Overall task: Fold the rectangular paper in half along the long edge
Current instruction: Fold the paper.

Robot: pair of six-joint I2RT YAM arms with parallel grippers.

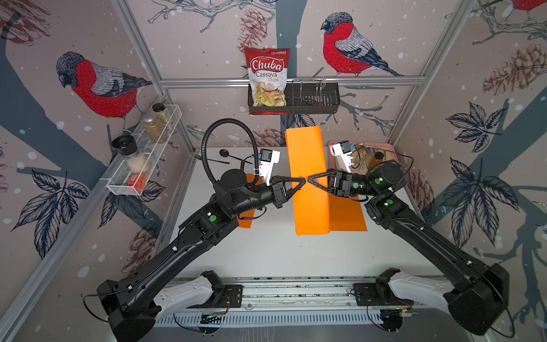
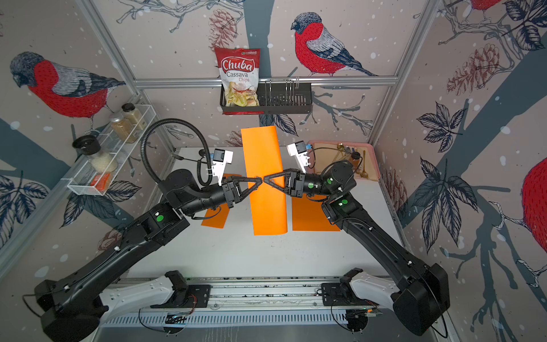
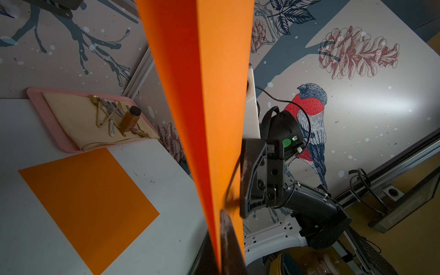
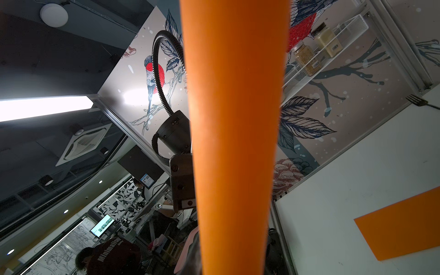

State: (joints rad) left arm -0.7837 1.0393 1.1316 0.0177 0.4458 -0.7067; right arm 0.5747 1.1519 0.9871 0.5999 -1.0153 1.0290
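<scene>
Left wrist view: left jaws clamp the orange paper (image 3: 214,95); right jaws, narrow, nip its folded side. Uneven pulling could skew the crease.

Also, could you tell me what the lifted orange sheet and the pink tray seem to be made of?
Lifted orange rectangular sheet: thin matte paper or light card; it curves smoothly without glare. Pink rectangular tray: probably moulded plastic, satin; rounded corners, uniform colour.

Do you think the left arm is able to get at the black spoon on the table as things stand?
Probably not yet: the left gripper is shut on the lifted orange paper. Otherwise the black spoon lies uncovered, close beyond its wrist.
</scene>
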